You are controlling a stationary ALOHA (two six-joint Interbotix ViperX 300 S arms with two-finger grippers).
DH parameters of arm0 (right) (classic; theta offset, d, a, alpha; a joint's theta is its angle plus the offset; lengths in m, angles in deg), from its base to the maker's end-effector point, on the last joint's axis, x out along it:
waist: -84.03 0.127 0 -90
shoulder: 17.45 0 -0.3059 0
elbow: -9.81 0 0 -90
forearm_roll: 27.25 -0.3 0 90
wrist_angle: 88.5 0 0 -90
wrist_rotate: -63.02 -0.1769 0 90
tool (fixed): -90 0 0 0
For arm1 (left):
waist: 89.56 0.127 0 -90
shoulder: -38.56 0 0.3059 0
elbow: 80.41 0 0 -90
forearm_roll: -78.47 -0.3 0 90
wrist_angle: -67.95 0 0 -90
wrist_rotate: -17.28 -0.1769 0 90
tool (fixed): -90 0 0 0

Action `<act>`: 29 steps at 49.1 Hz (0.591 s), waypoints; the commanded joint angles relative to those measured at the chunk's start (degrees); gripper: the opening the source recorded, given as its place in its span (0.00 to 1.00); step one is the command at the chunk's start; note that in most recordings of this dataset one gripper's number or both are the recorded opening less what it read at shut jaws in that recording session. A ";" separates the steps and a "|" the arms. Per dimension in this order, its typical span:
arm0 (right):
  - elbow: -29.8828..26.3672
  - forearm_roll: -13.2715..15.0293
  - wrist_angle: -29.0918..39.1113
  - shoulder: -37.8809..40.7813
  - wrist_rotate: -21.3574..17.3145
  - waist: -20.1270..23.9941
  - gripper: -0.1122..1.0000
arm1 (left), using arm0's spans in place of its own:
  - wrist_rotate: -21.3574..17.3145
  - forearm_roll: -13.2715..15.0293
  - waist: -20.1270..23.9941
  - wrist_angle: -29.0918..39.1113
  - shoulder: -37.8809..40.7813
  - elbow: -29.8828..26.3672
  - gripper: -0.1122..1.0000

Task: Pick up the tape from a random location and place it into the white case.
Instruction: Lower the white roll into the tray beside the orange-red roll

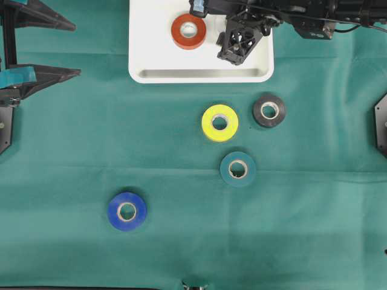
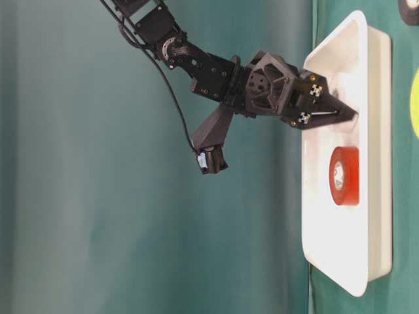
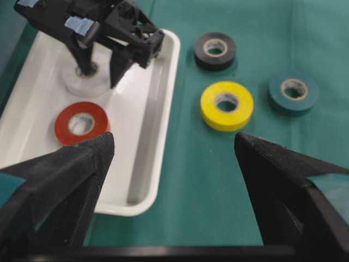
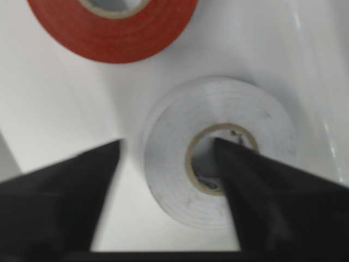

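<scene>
The white case (image 1: 199,75) sits at the table's far middle. In it lie a red tape (image 1: 188,31) and a white tape (image 4: 229,103), both flat. My right gripper (image 4: 168,143) hangs over the white roll with its jaws apart. One finger reaches into the roll's core, and the other stands off its outer wall with a gap. In the overhead view the right gripper (image 1: 239,45) covers the white roll. The left wrist view shows that roll (image 3: 82,82) under it. My left gripper (image 1: 63,49) stays open at the left edge, holding nothing.
On the green cloth in front of the case lie a yellow tape (image 1: 219,122), a black tape (image 1: 269,110), a teal tape (image 1: 237,168) and, nearer the front left, a blue tape (image 1: 127,211).
</scene>
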 commanded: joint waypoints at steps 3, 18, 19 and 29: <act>-0.62 0.09 -1.85 -2.20 -0.09 0.00 0.89 | 0.00 0.09 0.18 -0.53 0.18 -1.05 0.98; -0.79 0.18 -0.35 -4.04 -0.09 0.00 0.88 | 0.00 0.09 0.18 -0.53 0.18 -1.05 0.98; -0.88 0.18 -0.26 -4.31 0.00 0.00 0.88 | -0.09 0.09 0.26 -0.53 0.18 -1.05 0.98; -1.76 0.18 2.90 -9.58 0.09 0.09 0.88 | 0.00 0.00 0.26 -0.53 0.18 -1.05 0.98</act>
